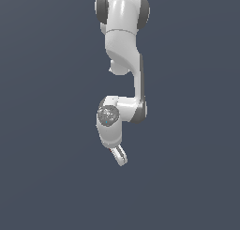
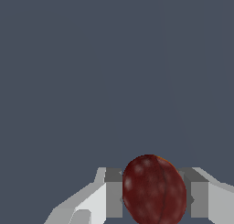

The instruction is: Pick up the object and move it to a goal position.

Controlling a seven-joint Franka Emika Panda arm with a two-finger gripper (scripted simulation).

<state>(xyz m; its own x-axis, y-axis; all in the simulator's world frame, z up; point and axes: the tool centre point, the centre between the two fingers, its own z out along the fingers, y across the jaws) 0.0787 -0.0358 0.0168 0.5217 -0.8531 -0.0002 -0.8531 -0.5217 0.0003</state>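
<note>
While pincer (image 2: 155, 198) sits clamped on object (image 2: 154, 190), away from worktop (image 1: 42, 130) edges, we judge slip risk: rounded lumpy blob may roll between pads (image 2: 114, 193) if moved quickly.

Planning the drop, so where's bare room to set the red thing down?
Bare grey surface lies all around the arm in the exterior view, on both sides and below the hand. The only crowded spot is between the fingers, filled by the dark red object.
</note>
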